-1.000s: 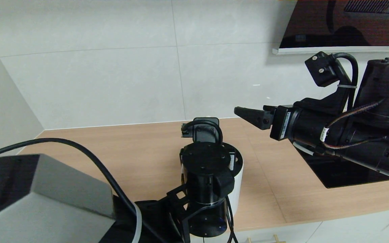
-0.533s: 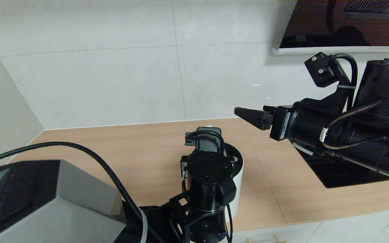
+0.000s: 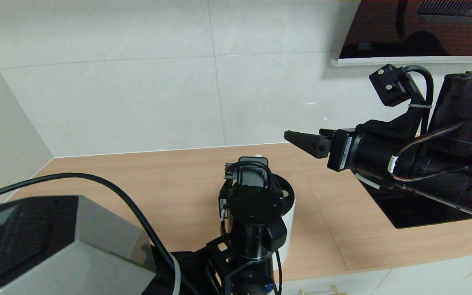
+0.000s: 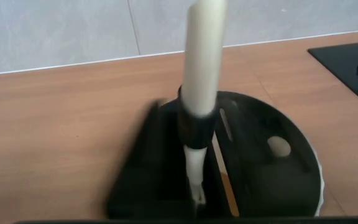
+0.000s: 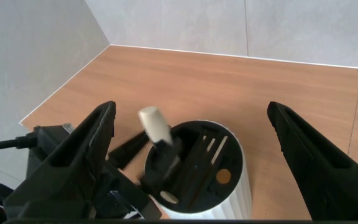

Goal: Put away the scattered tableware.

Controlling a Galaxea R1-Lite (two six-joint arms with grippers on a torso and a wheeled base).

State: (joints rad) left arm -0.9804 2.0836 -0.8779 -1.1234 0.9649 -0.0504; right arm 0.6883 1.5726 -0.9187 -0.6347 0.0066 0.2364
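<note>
A white round holder (image 3: 289, 219) with a black slotted top stands on the wooden counter (image 3: 137, 184), near the front edge and about midway across. A utensil (image 4: 202, 56) with a long cream handle and a black collar stands in that top. Its thin pale lower end goes down into one of the long slots, left of the top's middle. The handle sticks up well above the holder and, seen from the right wrist, leans toward the left. To the right of it the top has more narrow slots and one small round hole (image 4: 278, 146).

The left arm (image 3: 254, 213) hangs directly over the near part of the holder and hides much of it in the head view. The left gripper (image 5: 135, 151) sits right beside the utensil's collar, but it is opening and has let go of the utensil.

The right gripper (image 3: 299, 141) is held high above the counter, to the right of the holder and farther back, pointing left. Its jaws are spread wide with nothing between them.

A black cooktop (image 3: 416, 213) is set into the counter on the right, well apart from the holder. A white tiled wall (image 3: 117, 102) runs behind the counter, with a dark hood (image 3: 416, 28) at the upper right.
</note>
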